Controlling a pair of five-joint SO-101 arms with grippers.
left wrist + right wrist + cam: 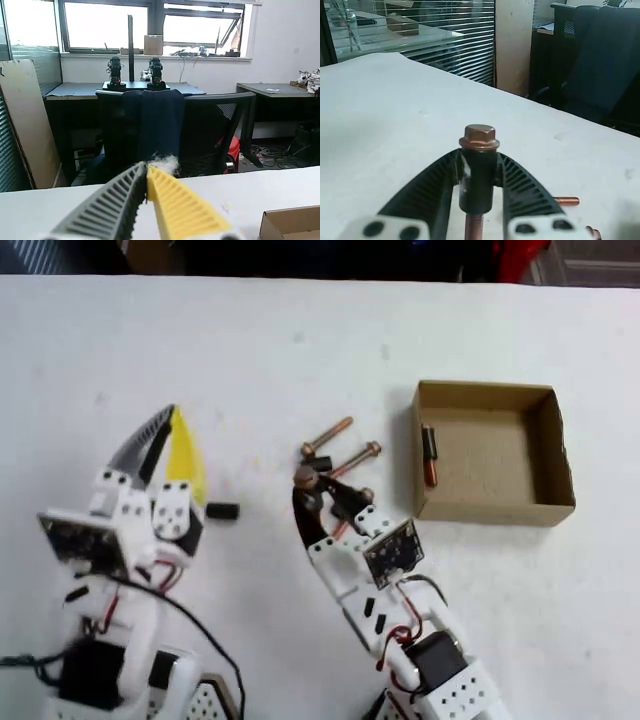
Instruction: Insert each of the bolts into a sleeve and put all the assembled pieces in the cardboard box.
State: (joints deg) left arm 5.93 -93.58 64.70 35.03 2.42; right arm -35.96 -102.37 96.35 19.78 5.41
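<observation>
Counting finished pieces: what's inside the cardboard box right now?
One bolt in a black sleeve lies along the left wall of the cardboard box. The rest of the floor looks bare, though the near wall hides a thin strip.

white table (200, 340), black chair (215, 125) draped with a dark jacket (155, 120) — windows (105, 25) behind, slatted blinds (445, 30)

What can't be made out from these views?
High view: one loose bolt lies partly under the right gripper.
Right wrist view: held bolt's shaft end, cut off by the bottom edge.
Left wrist view: cardboard box inside, cut off by the edge.
High view: piece in the box, too small to judge.
</observation>
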